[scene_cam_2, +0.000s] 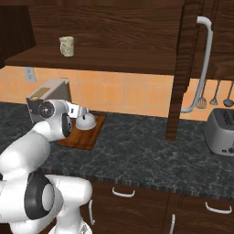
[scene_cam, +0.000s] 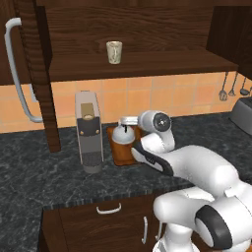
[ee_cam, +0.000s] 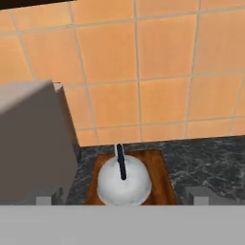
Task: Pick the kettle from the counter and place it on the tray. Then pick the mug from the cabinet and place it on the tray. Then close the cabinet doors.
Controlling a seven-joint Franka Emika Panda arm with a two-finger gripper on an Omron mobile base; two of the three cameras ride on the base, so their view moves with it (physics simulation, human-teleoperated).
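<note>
One step of three looks finished to me: the squat silvery kettle [scene_cam: 122, 133] with its black arched handle is sitting on the wooden tray [scene_cam: 116, 155], right of the coffee machine [scene_cam: 89, 132]. My gripper [scene_cam_2: 80, 111] is hanging over it, jaws spread wide, holding nothing. I'm judging the cream mug [scene_cam: 114, 51] on the cabinet shelf [scene_cam: 147, 66] comes next, calling for a lift and reach upward

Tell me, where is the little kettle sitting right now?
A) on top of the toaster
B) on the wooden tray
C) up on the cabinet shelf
B: the kettle sits on the reddish-brown tray beside the coffee machine, with the gripper open above it.
</note>
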